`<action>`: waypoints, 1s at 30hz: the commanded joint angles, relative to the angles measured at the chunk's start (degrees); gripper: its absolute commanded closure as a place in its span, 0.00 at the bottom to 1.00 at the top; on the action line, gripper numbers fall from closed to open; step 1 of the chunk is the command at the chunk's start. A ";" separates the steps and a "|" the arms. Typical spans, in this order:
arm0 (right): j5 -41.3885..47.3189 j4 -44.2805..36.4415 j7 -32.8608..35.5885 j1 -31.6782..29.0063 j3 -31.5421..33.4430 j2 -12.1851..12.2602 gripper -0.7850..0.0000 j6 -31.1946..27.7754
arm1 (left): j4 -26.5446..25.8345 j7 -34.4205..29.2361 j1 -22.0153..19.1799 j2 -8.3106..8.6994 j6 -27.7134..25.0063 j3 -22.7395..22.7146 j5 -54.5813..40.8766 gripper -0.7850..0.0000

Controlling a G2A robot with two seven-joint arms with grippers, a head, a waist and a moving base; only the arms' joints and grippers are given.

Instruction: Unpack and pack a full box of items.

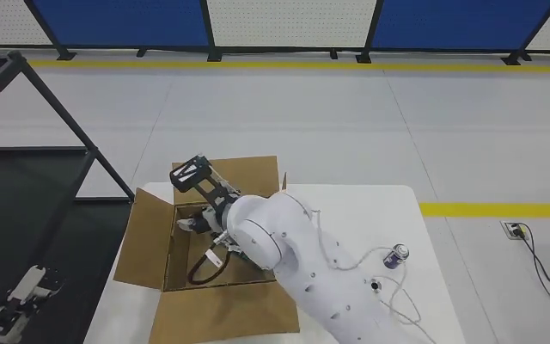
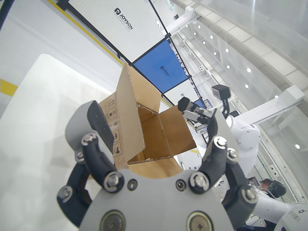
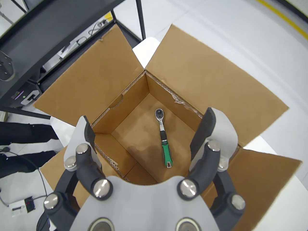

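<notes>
The open box (image 1: 144, 245) sits at the left end of the worktop (image 1: 369, 215), with a ratchet wrench (image 3: 164, 138) lying on its floor. The right end effector (image 3: 149, 121) hangs above the box opening. A can (image 1: 395, 255) stands well to the right of the box, and a rack (image 1: 51, 163) stands left of the worktop.

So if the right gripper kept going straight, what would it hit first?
Likely the ratchet wrench on the box floor, or bare cardboard beside it; the open right gripper points straight into the box.

Top view: much of the box (image 1: 142, 245) hidden
The right arm (image 1: 258, 232) covers most of its inside; its near flap (image 1: 215, 316) runs off the edge, and the blue object (image 1: 396, 255) on the table (image 1: 369, 211) is too small to identify
</notes>
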 commanded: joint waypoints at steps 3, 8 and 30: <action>5.79 16.34 -0.84 5.68 -3.27 -2.48 0.00 -2.22 | 0.14 -0.20 0.46 -0.08 -0.29 -0.94 -0.80 0.00; 8.55 30.60 -2.91 9.55 -6.26 -5.30 0.00 -1.34 | -0.02 -0.39 0.70 -0.17 -0.55 -1.49 -1.13 0.00; 8.34 33.06 -5.80 7.37 -6.91 -5.43 0.00 -4.99 | -1.02 -0.65 0.51 -0.25 -0.49 -1.06 0.20 0.00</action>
